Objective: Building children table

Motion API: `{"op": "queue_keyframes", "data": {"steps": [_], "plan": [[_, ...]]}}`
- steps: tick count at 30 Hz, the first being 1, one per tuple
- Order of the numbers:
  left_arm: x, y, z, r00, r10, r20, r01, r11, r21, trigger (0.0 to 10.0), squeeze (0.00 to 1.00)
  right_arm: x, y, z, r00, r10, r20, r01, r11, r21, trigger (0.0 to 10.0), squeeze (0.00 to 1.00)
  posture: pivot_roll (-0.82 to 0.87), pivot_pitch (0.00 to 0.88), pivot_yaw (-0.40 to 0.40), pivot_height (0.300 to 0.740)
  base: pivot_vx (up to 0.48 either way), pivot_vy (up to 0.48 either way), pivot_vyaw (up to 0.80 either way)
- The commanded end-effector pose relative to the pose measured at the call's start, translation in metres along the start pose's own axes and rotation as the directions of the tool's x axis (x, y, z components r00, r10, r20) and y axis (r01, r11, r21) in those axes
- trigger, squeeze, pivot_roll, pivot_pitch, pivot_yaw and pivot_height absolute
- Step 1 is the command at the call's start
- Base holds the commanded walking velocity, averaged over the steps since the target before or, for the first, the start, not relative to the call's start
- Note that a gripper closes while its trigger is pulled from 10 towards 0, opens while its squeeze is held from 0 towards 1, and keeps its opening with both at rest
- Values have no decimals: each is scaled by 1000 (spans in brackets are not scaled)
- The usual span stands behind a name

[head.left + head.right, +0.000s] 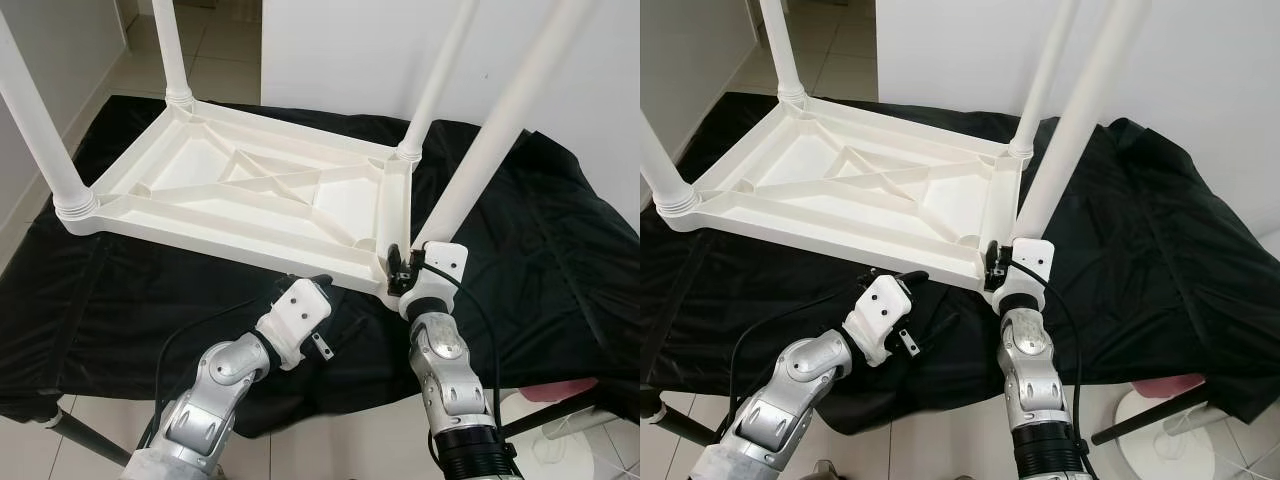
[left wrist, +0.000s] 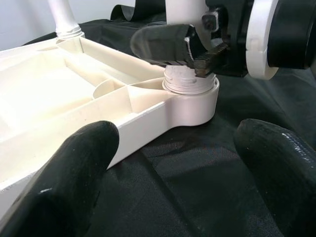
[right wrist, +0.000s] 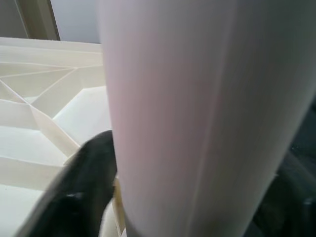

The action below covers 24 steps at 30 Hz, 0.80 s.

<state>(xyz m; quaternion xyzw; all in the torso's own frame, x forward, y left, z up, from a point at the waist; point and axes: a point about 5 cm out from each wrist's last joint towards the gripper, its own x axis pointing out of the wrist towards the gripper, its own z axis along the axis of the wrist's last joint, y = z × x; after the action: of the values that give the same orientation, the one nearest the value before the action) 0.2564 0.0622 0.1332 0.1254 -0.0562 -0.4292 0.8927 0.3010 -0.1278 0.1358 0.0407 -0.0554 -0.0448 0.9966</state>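
Observation:
A white plastic children's table (image 1: 250, 190) lies upside down on a black cloth, its four legs pointing up. My right gripper (image 1: 400, 268) is shut on the near right leg (image 1: 500, 130) just above its corner socket (image 2: 190, 91). In the right wrist view the leg (image 3: 197, 113) stands between the black fingers (image 3: 74, 197). My left gripper (image 1: 902, 278) is open, low over the cloth by the table's near rim, facing that same corner. Its two fingers (image 2: 64, 187) hold nothing.
The black cloth (image 1: 560, 230) covers the whole work surface and hangs over its edges. A white wall stands behind, with tiled floor at the back left. A pink and white object (image 1: 560, 400) sits on the floor at the lower right.

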Motion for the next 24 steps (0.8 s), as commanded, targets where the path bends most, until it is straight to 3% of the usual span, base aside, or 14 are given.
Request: {"op": "queue_keyframes", "data": {"steps": [1,12,13,15,16,24], "plan": [[1,-1,-1,999,44,-5,-44,999,-5,10000,0,-5,1,-5,1000,5,-18,-4,1000,9,10000,1000,29,68,-113,740,0,0,0],[0,-1,0,999,53,-7,-53,999,-10,10000,0,-7,-12,-1,997,72,17,-73,997,38,10000,1000,35,88,-111,740,0,0,0],[-1,2,1,998,60,-5,-61,998,-9,10000,0,-9,-16,-2,993,117,20,-118,992,43,10000,635,36,96,-111,740,0,0,0],[-1,2,1,998,62,-5,-62,998,-9,10000,0,-9,-18,-3,992,128,21,-129,991,44,10000,635,36,96,-111,740,0,0,0],[-1,3,1,998,65,-6,-65,998,-8,10000,0,-11,-20,-4,988,152,19,-152,987,42,10000,0,37,96,-112,740,0,0,0],[0,5,-1,997,77,-10,-77,997,-3,10000,0,-18,-31,-13,965,262,-2,-262,965,16,10000,0,53,59,-112,740,0,0,0]]}}
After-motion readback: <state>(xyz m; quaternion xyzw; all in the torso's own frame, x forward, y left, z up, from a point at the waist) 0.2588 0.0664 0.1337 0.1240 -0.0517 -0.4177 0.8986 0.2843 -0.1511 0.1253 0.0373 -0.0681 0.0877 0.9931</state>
